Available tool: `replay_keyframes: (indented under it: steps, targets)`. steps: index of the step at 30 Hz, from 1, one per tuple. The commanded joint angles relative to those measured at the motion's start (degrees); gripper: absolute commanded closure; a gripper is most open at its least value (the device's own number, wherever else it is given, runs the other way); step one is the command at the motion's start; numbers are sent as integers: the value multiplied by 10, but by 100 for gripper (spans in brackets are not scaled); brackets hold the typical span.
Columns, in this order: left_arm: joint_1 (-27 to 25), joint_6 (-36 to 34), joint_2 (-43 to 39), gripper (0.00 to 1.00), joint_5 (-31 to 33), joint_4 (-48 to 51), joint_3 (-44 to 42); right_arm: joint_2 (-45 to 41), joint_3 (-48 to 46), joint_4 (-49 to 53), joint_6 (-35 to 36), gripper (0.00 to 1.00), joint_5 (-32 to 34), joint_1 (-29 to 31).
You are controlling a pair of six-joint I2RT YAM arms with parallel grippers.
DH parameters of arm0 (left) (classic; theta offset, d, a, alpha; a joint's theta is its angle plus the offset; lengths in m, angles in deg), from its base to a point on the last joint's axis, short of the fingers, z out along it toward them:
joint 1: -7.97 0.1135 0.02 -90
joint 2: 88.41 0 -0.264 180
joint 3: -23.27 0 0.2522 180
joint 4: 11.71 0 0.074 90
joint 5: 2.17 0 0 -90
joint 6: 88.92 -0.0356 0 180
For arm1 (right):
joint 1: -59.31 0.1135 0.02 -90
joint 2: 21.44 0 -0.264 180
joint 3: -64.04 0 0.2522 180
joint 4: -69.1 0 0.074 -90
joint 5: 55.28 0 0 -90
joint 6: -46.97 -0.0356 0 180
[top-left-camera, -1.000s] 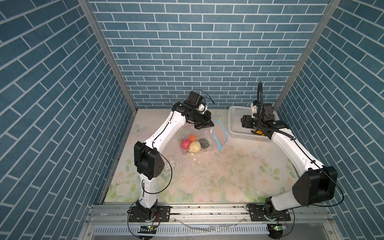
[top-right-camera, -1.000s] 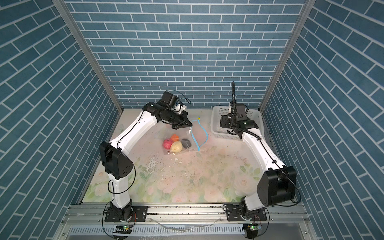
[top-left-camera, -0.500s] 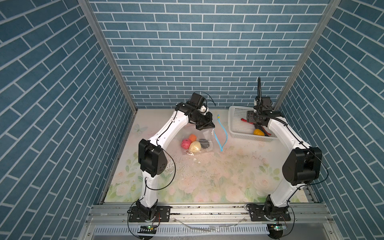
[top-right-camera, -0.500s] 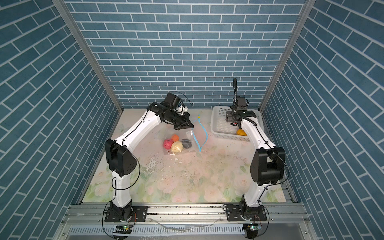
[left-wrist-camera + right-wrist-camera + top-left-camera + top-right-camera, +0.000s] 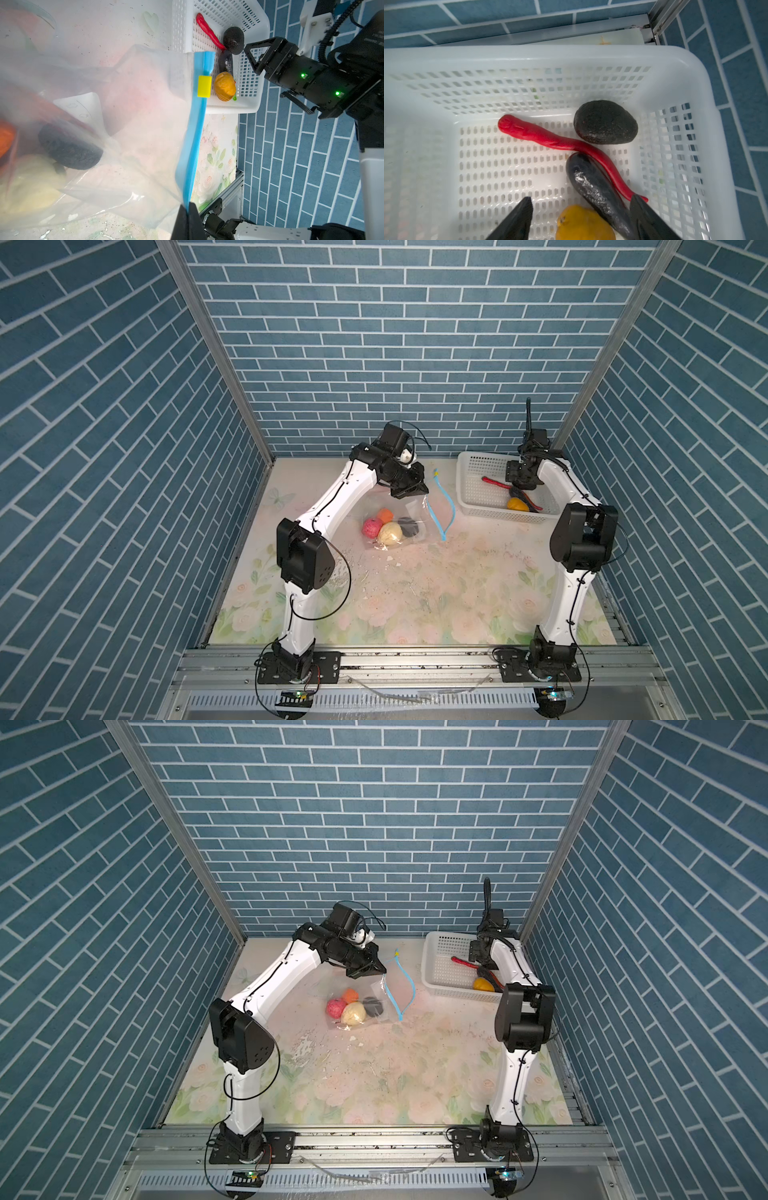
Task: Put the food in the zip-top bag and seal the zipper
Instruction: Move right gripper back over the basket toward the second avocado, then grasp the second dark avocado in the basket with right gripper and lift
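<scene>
Roughly half done, my read. The bag lies on the desk mid-far, left of the basket, which sits in the far right corner. Four foods show through the plastic: pink piece, orange piece, cream piece and black lump. Four are left in the basket: red strip, round black lump, long dark piece touching the red strip, and yellow-orange piece just beside it. The zipper is not sealed. In both top views its two blue lines bow apart, so the mouth is open toward the basket. The left jaws are closed on the bag's mouth edge at its far end, holding that edge lifted off the desk. The right jaws stand wide and empty, low over the basket's right part, with the long dark piece and yellow-orange piece just ahead between the tips; contact with either is hard to tell. Left to do: move four foods over, then close the zipper end to end.
</scene>
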Motion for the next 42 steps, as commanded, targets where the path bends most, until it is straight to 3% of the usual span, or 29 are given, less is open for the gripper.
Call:
replay_keyframes:
  steps: [1,10,34,42]
  targets:
    - [-3,-11,5,100,11,10,4,42,60,43,16,25,-3,-8]
    - [-4,-8,-2,100,8,0,-15,120,146,78,33,21,7,-23]
    - [-5,-2,-5,100,-2,-17,-34,207,230,93,75,18,-11,-38]
    - [-5,-3,-7,100,-3,-13,-36,227,265,94,120,15,56,-39]
